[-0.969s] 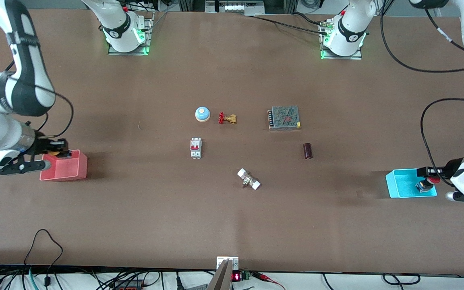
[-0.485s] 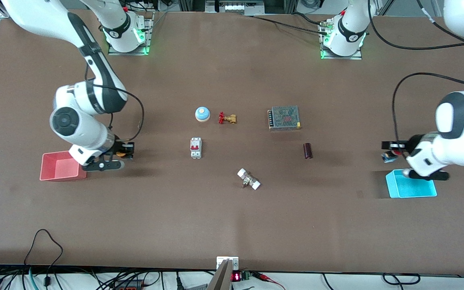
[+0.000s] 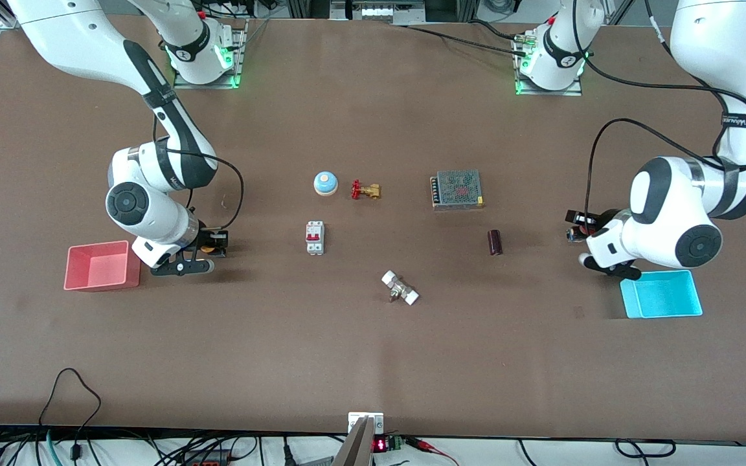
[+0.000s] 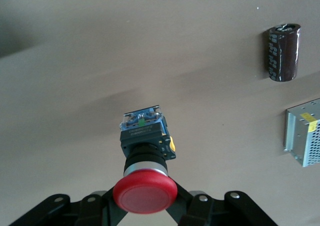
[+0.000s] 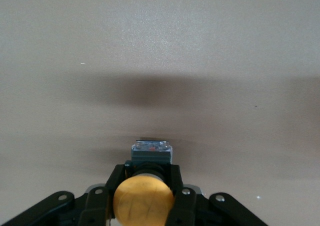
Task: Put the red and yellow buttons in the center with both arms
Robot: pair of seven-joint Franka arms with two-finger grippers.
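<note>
A: Where is the red button now?

B: The left gripper holds the red button in the air over bare tabletop, between the cyan bin and the dark capacitor. In the left wrist view the jaws are clamped on its black body, just under the red cap, and the body hangs free above the table.

A: And the yellow one?

B: The right gripper carries the yellow button. It is over plain tabletop near the pink bin, toward the right arm's end of the table. The right wrist view shows the fingers closed on both sides of the button's body, with the yellow cap facing the camera.

A: Are the buttons inside the bins?

B: No. Both are outside the bins and off the table, each one in its gripper.

A: What lies in the middle of the table?

B: A blue-and-cream bell with a red-handled brass valve just beside it. Nearer to the front camera than the bell is a white circuit breaker with red switches. A small metal part with two white ends lies nearer still. A metal power supply with a mesh top sits toward the left arm's end, and the capacitor lies near it, a little closer to the front camera. In the left wrist view the capacitor and one corner of the power supply are visible.
</note>
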